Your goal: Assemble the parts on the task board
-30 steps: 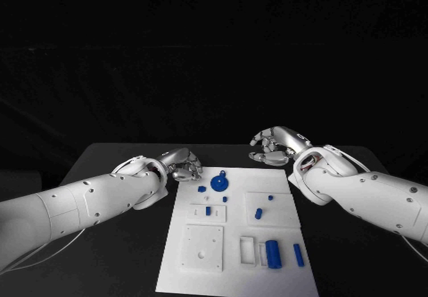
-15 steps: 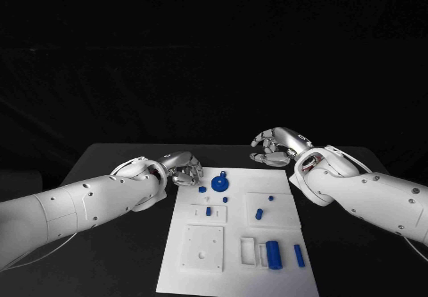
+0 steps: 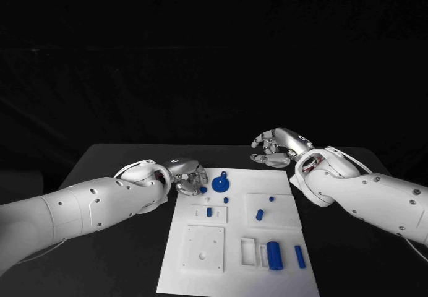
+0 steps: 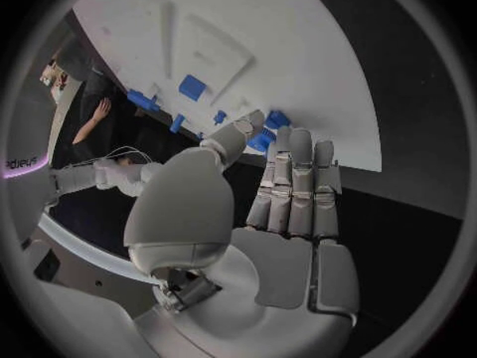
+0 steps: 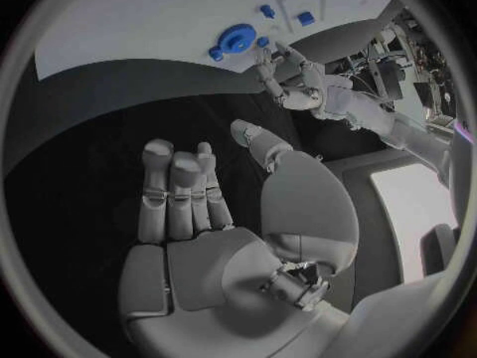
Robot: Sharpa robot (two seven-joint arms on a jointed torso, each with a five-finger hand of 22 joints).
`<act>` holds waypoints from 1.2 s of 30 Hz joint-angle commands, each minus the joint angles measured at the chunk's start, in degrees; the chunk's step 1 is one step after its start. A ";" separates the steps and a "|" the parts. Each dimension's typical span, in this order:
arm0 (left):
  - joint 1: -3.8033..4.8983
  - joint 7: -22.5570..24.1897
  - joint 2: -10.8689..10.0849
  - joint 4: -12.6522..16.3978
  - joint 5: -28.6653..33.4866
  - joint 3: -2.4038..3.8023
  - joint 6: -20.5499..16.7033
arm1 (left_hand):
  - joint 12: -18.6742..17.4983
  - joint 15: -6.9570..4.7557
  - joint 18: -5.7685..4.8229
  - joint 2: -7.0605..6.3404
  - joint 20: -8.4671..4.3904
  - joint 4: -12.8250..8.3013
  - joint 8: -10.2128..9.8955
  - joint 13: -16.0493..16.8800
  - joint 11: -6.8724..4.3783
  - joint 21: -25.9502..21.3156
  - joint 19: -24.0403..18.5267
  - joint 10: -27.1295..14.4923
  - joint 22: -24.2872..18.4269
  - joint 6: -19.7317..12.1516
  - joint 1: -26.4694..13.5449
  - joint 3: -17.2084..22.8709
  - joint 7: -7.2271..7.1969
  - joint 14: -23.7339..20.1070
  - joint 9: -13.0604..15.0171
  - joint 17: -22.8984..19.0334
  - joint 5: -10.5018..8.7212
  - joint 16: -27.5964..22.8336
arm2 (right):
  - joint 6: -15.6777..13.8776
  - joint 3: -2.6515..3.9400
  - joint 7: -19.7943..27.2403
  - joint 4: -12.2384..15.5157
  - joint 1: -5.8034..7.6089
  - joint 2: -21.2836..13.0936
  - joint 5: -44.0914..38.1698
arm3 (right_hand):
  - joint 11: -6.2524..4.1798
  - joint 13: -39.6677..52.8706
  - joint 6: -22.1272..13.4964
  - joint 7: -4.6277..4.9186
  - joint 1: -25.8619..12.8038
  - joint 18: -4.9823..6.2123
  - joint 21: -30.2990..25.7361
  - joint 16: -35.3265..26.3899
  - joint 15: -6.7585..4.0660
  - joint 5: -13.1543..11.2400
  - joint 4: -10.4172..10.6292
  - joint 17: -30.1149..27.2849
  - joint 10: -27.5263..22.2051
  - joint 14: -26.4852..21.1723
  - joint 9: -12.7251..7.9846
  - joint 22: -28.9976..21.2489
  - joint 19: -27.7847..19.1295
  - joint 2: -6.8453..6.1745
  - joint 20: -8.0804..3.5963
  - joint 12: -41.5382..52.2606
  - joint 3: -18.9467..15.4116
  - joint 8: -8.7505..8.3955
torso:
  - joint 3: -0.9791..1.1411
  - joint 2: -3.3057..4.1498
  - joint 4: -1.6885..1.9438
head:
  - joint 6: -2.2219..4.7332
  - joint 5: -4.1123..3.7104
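A white task board [image 3: 234,247] is lying on a black worktop [image 3: 107,247], carrying small blue parts [image 3: 274,254]. The left hand [image 3: 187,175] is hovering at the board's far left corner, fingers apart, empty. The right hand [image 3: 276,147] is hanging beyond the board's far edge, fingers loosely curled, holding nothing.

Left hand [image 3: 187,175] hides a small blue part [image 4: 262,139] — contact unclear.
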 commanded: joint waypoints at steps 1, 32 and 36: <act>-0.25 -0.30 0.43 -0.14 -2.89 -0.04 2.51 | 1.12 0.10 -0.44 -0.85 -2.38 0.27 -0.10 0.87 0.08 0.01 -0.44 -1.30 1.13 -0.22 0.05 -0.23 0.41 -0.53 -0.17 0.21 -0.28 0.37 | 0.68 0.02 0.54 0.07 0.02 0.11 -0.51 | -0.30 -0.09 -0.07 0.39 0.06 1.74 -0.23 0.26 -0.05 0.28 -0.21 -0.07 0.12 0.39 0.08 1.01 -0.07 0.30 -0.39 0.40 -0.27 0.17 | -0.02 0.01 0.01 | -0.02 0.01; -0.66 -0.75 1.20 -1.05 -2.19 -0.04 5.19 | 16.51 -0.63 -0.44 0.13 -2.91 1.50 1.91 9.96 -0.73 1.03 -0.29 -8.19 1.15 -0.30 -0.92 -0.52 0.16 -0.71 -1.36 1.80 0.50 2.44 | 0.73 0.02 0.59 0.09 0.02 0.10 -0.52 | -0.29 -0.14 -0.06 0.39 0.02 1.74 -0.23 0.28 -0.05 0.28 -0.19 -0.07 0.12 0.41 0.09 1.01 -0.04 0.33 -0.39 0.45 -0.29 0.18 | -0.01 0.00 -0.01 | -0.22 -0.10; -0.66 -0.68 1.27 -1.24 -2.21 -0.04 5.25 | 17.20 -0.75 -0.44 0.38 -2.97 1.23 2.04 10.21 -0.88 1.08 -0.37 -8.42 1.16 -0.24 -0.65 -0.47 -0.21 -0.76 -1.44 1.87 0.49 2.57 | 0.72 0.02 0.57 0.11 0.02 0.09 -0.52 | -0.29 -0.14 -0.05 0.39 0.02 1.74 -0.23 0.28 -0.05 0.28 -0.19 -0.07 0.12 0.41 0.09 1.01 -0.04 0.35 -0.39 0.46 -0.29 0.18 | 0.02 0.01 0.02 | -0.19 -0.11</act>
